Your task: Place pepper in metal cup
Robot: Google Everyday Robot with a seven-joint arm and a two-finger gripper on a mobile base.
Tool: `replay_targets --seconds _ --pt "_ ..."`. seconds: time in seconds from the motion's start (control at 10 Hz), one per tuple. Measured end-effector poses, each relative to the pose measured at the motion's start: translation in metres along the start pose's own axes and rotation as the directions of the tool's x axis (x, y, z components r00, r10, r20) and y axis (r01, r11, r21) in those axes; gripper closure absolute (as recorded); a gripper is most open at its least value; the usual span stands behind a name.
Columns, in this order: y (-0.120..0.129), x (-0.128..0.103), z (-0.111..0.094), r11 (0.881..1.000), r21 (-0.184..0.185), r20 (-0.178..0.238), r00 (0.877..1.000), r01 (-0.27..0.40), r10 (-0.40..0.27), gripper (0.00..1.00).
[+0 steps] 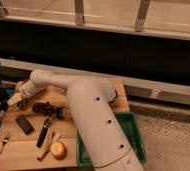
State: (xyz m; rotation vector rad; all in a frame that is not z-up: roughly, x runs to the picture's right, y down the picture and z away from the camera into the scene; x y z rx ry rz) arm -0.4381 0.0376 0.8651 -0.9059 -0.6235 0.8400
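At the bottom of the frame the apple [58, 149] lies on the desk [18, 150]. Above it, the metal cup [61, 113] stands beside the grape cluster [42, 107]. The gripper [19, 100] is at the left edge.

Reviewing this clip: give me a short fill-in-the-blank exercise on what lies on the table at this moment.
1. The gripper is at the table's far ____ end.
2. The apple lies beside a ____ bin.
3. The flat black block lies to the ____ of the dark grape-like cluster.
4. The fork lies near the table's ____ edge.

Missing: left; green; left; left
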Motion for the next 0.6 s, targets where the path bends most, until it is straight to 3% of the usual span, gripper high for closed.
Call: replay_targets --seconds 0.3,0.5,0.6 --pt "0.012 -0.031 -0.02 0.996 0.04 -0.015 0.997 0.074 -0.073 0.29" --pt "0.016 -0.04 -0.024 0.993 0.064 -0.025 0.995 0.103 -0.101 0.29" --pt "0.015 -0.045 -0.029 0.99 0.093 -0.021 0.994 0.106 -0.105 0.29"
